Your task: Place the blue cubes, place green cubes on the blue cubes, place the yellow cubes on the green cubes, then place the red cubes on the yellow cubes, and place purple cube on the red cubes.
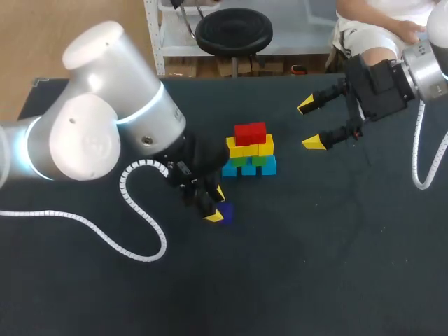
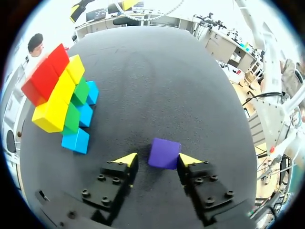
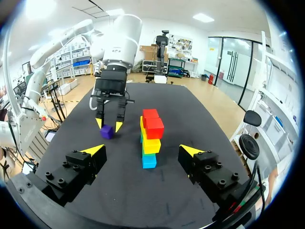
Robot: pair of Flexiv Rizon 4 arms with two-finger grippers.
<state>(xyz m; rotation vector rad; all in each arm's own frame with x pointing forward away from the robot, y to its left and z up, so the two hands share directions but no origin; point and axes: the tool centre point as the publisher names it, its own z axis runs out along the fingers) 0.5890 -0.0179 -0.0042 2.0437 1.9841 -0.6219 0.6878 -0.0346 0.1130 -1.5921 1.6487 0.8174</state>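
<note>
Left gripper [image 2: 156, 159]: fingers apart, down at the table [image 1: 315, 245], one on each side of the purple cube [image 2: 164, 153]; one tip touches it, and a gap shows at the other.
Purple cube: on the table, between the left gripper's fingers.
Stack: blue cubes [image 2: 76, 140] at the base, then green cubes [image 2: 74, 117], yellow cubes [image 2: 52, 112] and red cubes [image 2: 45, 78] on top; it stands ahead of the left gripper, off to one side.
Right gripper [image 1: 309, 124]: fingers wide apart, holding nothing, with the stack ahead of it.

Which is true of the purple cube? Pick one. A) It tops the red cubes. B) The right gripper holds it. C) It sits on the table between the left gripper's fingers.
C: the purple cube rests on the table inside the open left gripper.
</note>
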